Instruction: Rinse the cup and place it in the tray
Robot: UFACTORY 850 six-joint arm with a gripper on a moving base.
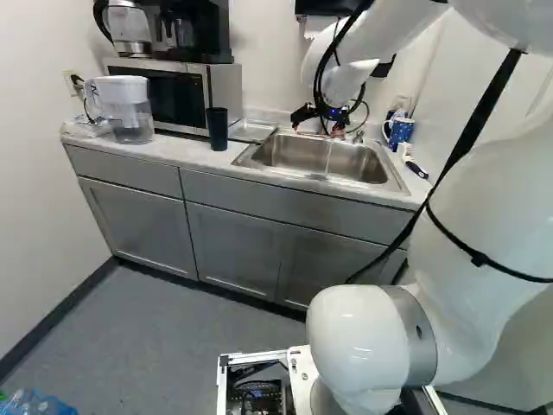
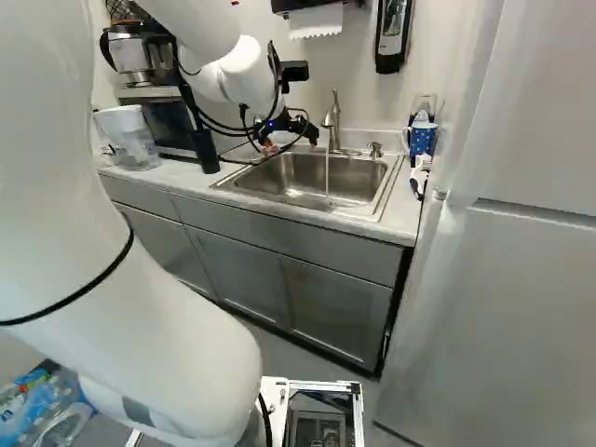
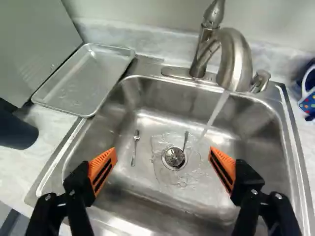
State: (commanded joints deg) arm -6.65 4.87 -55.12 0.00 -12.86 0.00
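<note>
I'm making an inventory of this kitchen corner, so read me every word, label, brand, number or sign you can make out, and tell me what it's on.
There is no text I can read with certainty.
Plastic bottles: coloured labels, too blurred to read.
Wall dispenser: markings on its front, too small to read.
Dark cup, spotted mug and tray: no lettering that I can see.

I see the cup (image 1: pixel 217 130) left of the tray (image 3: pixel 81 83), the sink (image 3: pixel 147 189) right of it, the mug (image 1: pixel 401 131) farther right.
</note>
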